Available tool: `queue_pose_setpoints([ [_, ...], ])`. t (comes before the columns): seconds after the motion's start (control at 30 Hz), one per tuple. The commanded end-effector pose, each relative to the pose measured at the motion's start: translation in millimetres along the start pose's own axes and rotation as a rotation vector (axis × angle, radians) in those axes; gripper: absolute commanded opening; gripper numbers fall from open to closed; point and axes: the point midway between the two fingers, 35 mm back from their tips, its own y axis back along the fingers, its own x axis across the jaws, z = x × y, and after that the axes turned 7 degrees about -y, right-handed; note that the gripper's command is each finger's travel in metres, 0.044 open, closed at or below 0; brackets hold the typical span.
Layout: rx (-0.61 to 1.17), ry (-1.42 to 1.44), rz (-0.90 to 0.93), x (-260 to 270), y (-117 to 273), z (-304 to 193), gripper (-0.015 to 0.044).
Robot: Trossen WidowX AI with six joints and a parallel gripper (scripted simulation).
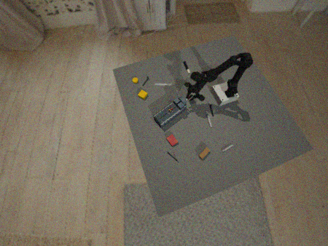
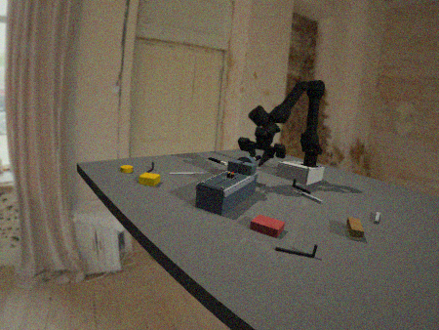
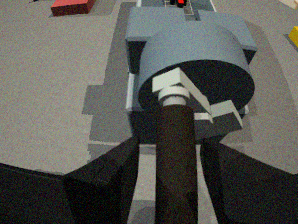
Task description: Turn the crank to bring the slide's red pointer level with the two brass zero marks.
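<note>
At the middle of the bench (image 1: 251,156) (image 2: 351,283) (image 3: 45,100), the blue-grey machine (image 1: 165,117) (image 2: 210,197) (image 3: 200,42) sits with its crank end towards the arm (image 1: 221,68) (image 2: 291,103). The claw (image 1: 193,97) (image 2: 260,157) (image 3: 170,145) is at that end, its fingers apart, one on either side of the dark handle (image 3: 175,165); in the wrist view a strip of background shows between the handle and each finger, so nothing is clamped. The handle joins a pale crank (image 3: 195,97) in front of the round drum (image 3: 195,47), and stretches from there towards the wrist camera. On top of the machine, well beyond the drum, is the red pointer (image 3: 181,2), cut by the upper edge of the wrist view; it seems to be near the brass marks, though the pictures are too grainy to tell whether it is level with them. A red block (image 1: 172,140) (image 2: 267,226) (image 3: 71,6) lies beside the machine, and a yellow block (image 1: 143,94) (image 2: 149,179) (image 3: 294,36) on its other side, near a yellow disc (image 1: 135,80) (image 2: 127,169). An orange block (image 1: 204,153) (image 2: 355,227) lies farther off, past the red one. The arm stands on a white base (image 1: 218,91) (image 2: 292,172).
</note>
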Motion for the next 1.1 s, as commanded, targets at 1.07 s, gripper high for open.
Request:
queue_pose_setpoints([
  [1.07, 0.000, 0.005, 0.002, -14, 7, 9, 0.0000],
])
